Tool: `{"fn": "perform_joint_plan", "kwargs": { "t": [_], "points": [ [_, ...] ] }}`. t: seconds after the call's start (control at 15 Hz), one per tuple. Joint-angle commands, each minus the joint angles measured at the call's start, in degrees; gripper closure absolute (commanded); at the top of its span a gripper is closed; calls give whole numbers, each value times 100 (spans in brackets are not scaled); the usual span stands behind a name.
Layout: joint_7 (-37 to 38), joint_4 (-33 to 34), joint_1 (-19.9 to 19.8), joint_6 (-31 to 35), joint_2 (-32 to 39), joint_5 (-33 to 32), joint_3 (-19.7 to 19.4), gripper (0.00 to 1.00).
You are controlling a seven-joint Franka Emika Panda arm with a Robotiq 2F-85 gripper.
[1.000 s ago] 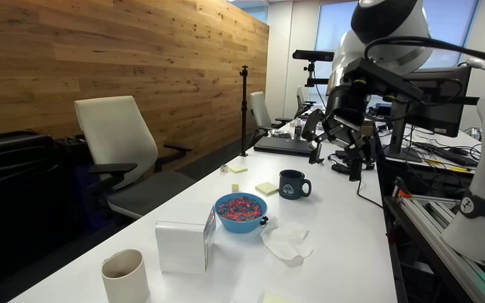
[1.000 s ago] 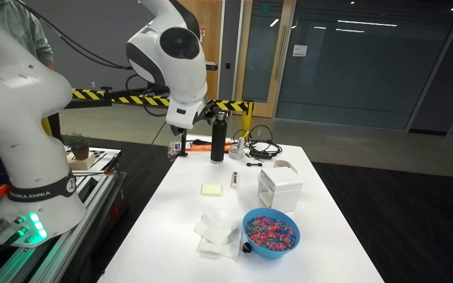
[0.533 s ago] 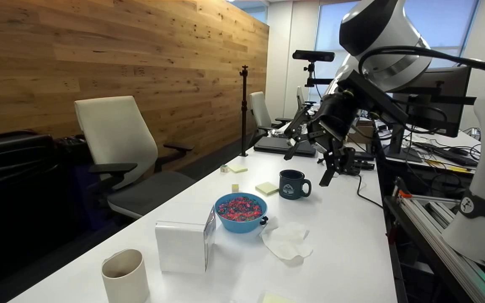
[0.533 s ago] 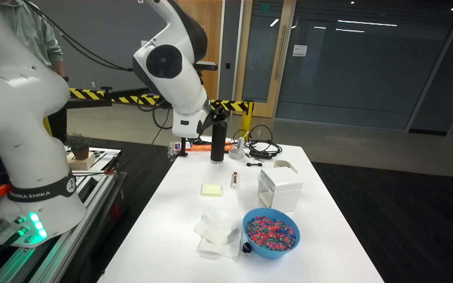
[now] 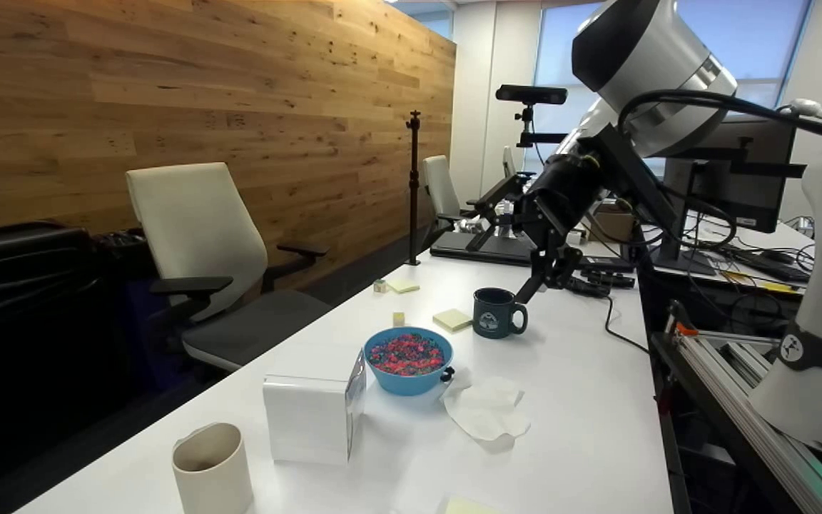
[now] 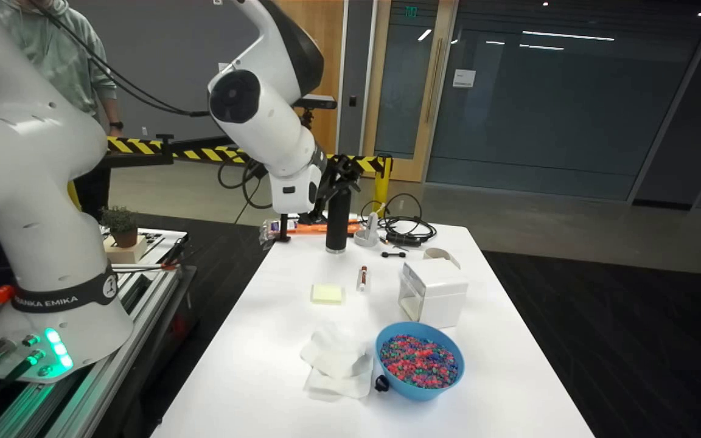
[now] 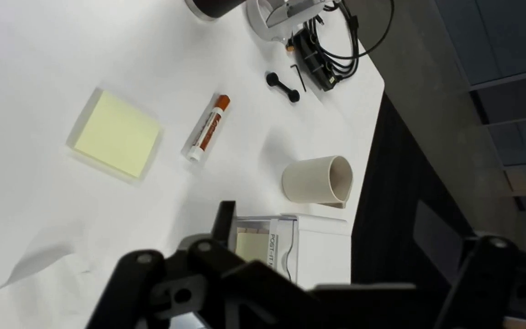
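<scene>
hovering above the white, flat counter, our black, two-fingered end effector has its fingers spread wide, and we see nothing between them. in the wrist view, we find the white, box-shaped plastic dispenser standing on the counter, partly behind the fingers, with one fingertip overlapping its edge from that angle; in both exterior views it stands lower than the end effector and well apart from it. near the dispenser we see the beige, cylindrical cup, and toward the upper left of the wrist view lie the slim white marker with a rust-orange cap and the pale yellow, square pad of paper notes. in an exterior view, the dark teal, cylindrical mug shows just below the end effector; one fingertip appears right by its handle, but we cannot tell whether they touch. near the mug, the light blue, round plastic bowl holds small multicoloured beads, and just beside the bowl lies the crumpled white paper tissue. in an exterior view, the end effector hides the top of the black, cylindrical bottle.
</scene>
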Motion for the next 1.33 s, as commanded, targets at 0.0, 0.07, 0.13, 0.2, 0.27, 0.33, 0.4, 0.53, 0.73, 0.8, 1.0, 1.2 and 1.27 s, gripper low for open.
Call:
{"fn": "perform_joint_plan", "kwargs": {
  "t": [0.0, 0.07, 0.13, 0.2, 0.27, 0.33, 0.4, 0.53, 0.73, 0.8, 1.0, 1.2, 1.27],
  "points": [
    [-892, 13, 6, 362, -108, 823, 58, 0],
    [-872, 10, 7, 439, -69, 787, 82, 0],
    [-708, 10, 24, 476, -3, 682, 90, 0],
    [-363, 10, 25, 453, 76, 382, 108, 0],
    [-546, 6, 39, 569, 59, 560, 127, 0],
    [-706, 3, 24, 740, 51, 624, 187, 0],
    [-607, 3, 22, 936, 96, 522, 251, 0],
    [-748, 8, 8, 1226, 103, 557, 335, 0],
    [-731, 17, 3, 1732, 156, 526, 481, 0],
    [-659, 3, 17, 1876, 197, 445, 525, 0],
    [15, -11, 203, 2677, 653, 203, 848, 0],
    [330, -44, 526, 3022, 1221, 400, 1201, 0],
    [446, -56, 646, 3016, 1382, 472, 1310, 0]
  ]
}}
